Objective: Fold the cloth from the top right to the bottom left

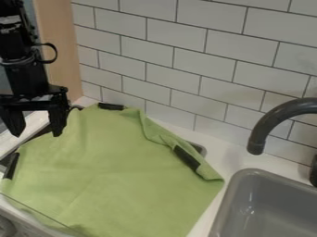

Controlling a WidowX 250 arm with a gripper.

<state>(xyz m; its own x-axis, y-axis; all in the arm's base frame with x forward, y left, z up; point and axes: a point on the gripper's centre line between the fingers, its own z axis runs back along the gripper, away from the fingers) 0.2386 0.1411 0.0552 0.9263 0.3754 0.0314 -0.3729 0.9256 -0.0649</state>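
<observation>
The gripper [38, 132] hangs at the upper left with its two fingers spread apart and nothing between them. Below and to its right, the green cloth [108, 171] lies spread over the counter's left part. A narrow strip of the cloth's upper right edge is turned over, running from near the top corner down to the right corner. From this view I cannot tell whether the right fingertip touches the cloth or hangs above it.
A grey sink [272, 210] is at the lower right, with a dark curved faucet [272, 121] above it. Black pieces show at the cloth's edges, one [186, 157] by the turned strip. A tiled wall [186, 60] stands behind; a wooden panel [59, 46] is beside the arm.
</observation>
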